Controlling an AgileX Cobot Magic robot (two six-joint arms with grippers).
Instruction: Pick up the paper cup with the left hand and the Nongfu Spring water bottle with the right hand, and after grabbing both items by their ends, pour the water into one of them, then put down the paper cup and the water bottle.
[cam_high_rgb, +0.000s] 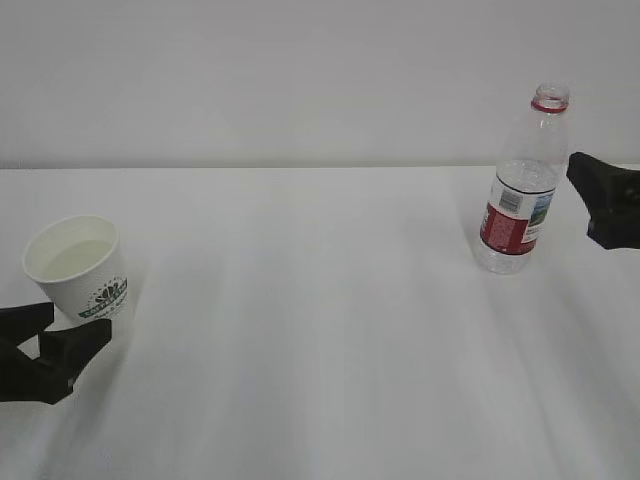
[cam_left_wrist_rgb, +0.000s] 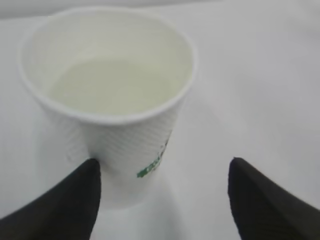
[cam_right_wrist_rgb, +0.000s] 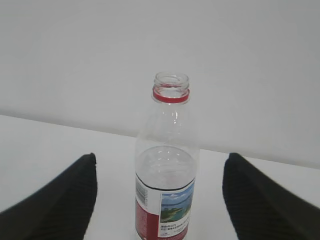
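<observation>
At the far left we see our left black forked gripper (cam_high_rgb: 60, 325) low over the white desk (cam_high_rgb: 320, 340), its jaws spread wide. The white tapered paper cup with a dark green logo (cam_high_rgb: 80, 268) stands just past the fingertips (cam_left_wrist_rgb: 80, 190), leaning a little. In the left wrist view one finger touches or nearly touches the cup's lower wall while the other stands well clear, so nothing is clamped. Pale clear water (cam_left_wrist_rgb: 115, 87) lies in the cup. Well apart, on the right of the desk, stands upright the tall clear ribbed plastic bottle with a red-and-white label and red neck ring (cam_high_rgb: 523, 190), capless. Just beside it, at the right edge, our right black blocky gripper (cam_high_rgb: 590, 190) hangs with jaws open, the bottle ahead of the gap and untouched.
</observation>
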